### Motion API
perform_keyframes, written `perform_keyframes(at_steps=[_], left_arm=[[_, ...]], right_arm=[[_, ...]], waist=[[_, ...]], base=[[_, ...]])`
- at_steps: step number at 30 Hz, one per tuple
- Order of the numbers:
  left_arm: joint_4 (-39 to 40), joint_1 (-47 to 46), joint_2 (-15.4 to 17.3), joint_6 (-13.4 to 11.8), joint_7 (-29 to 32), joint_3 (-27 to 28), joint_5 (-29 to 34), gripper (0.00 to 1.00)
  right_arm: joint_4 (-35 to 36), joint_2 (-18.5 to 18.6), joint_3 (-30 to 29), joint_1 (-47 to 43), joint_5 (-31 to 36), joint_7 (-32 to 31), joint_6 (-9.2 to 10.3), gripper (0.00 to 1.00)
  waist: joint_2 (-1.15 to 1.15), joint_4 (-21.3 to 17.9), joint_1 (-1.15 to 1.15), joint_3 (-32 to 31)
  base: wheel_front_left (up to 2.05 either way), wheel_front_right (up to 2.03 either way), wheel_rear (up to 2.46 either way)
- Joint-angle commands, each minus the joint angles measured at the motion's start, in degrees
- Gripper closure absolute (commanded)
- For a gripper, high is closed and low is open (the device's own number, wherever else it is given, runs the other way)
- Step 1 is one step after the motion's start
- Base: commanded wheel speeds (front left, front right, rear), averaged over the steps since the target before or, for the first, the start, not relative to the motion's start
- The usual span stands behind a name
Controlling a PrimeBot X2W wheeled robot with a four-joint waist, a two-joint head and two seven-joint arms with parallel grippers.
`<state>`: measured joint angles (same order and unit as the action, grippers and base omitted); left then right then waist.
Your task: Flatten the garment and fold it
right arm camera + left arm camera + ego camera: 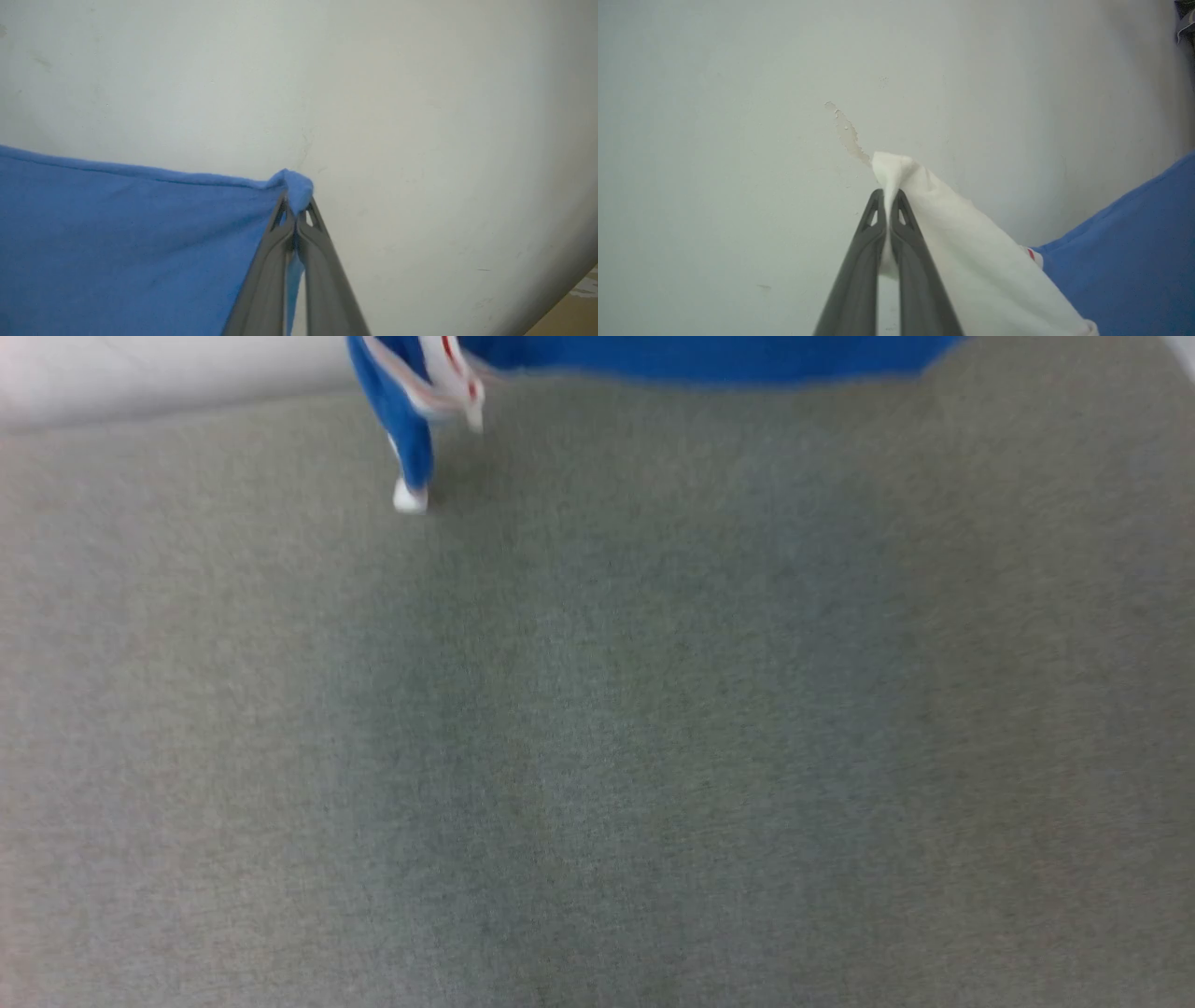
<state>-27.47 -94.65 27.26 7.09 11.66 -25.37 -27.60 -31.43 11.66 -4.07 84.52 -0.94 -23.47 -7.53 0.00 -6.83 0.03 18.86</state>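
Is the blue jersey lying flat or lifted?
Lifted: left hand pinches the bright blue jersey T-shirt by its white sleeve, right hand by a blue corner.

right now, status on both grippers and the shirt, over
Left gripper shut on garment by white sleeve. Right gripper shut on blue corner. Garment held up between them, not folded. Grey surface beneath, head view blurred.
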Motion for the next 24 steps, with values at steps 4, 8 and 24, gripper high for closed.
perform_keyframes(at_steps=[4,8,24], left_arm=[[-1.3,-5.2,-1.0,0.4,-2.7,-0.6,0.7,1.00],[-2.8,-7.0,-1.5,0.4,-5.4,-1.1,0.4,1.00],[2.6,-5.4,3.7,0.4,-12.8,-9.9,-9.2,1.00]], right_arm=[[-0.8,0.1,-0.6,5.0,2.0,2.9,0.04,1.00],[-2.5,0.1,-0.2,6.8,3.0,5.1,0.04,1.00],[-5.5,3.4,1.8,8.9,1.4,11.2,0.04,1.00]], waist=[[0.00,1.8,-0.03,10.6],[0.00,2.3,-0.03,13.6],[0.00,4.3,-0.03,24.3]], base=[[0.00,0.00,0.00],[0.00,0.00,0.00],[0.00,0.00,0.00]])
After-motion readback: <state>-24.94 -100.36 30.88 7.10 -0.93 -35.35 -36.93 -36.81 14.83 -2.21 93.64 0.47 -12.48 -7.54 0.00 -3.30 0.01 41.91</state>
